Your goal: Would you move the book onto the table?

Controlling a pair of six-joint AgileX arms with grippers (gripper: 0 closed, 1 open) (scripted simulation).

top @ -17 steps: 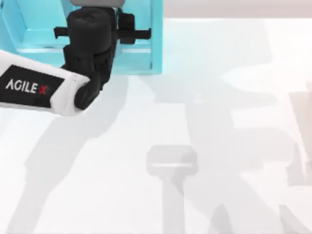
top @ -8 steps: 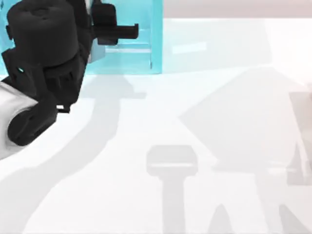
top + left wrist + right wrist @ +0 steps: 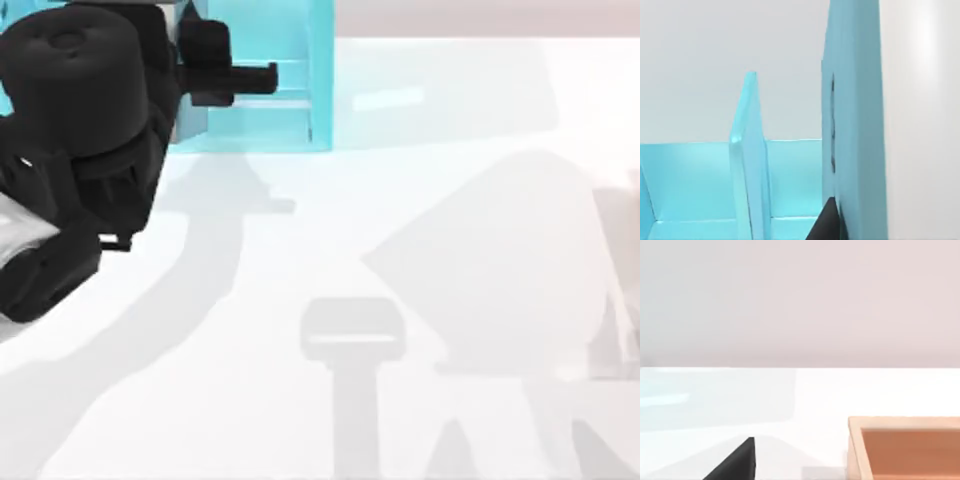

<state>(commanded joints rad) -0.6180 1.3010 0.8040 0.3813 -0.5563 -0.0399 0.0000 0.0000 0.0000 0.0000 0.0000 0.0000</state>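
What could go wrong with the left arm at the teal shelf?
The left gripper is close to the shelf's divider and side wall; what looks like the book, upright beside them, could snag coming out. Its hold cannot be judged, so the book might slip onto the table. The right gripper idles above the table.

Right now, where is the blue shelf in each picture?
Top view: the shelf sits in the table's far left corner.
Left wrist view: seen close up, its back wall with an upright divider in front.
Right wrist view: looks at the white table and an orange box instead.
Shared landmark: the white table, in the top and right wrist views.
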